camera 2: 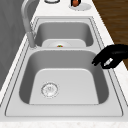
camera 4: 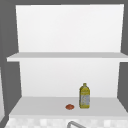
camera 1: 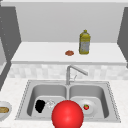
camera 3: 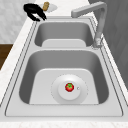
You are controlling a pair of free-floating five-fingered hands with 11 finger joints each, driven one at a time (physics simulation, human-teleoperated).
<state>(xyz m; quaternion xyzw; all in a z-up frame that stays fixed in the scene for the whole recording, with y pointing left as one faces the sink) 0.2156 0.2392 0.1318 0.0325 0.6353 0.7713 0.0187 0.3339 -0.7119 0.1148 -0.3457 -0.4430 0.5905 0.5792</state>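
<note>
1. Left black hand (camera 1: 40,106) is held over the steel double sink's (camera 2: 110,75) left basin, fingers curled, nothing gripped (near front rim).
2. Small red strawberry (camera 3: 69,87) is kept on the round white plate (camera 3: 81,93), right basin.

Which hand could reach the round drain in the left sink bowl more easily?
Probably the left hand. It hangs over the front edge of the left basin, and the drain lies in the bottom of that same basin, close beside it in the front view.
</note>
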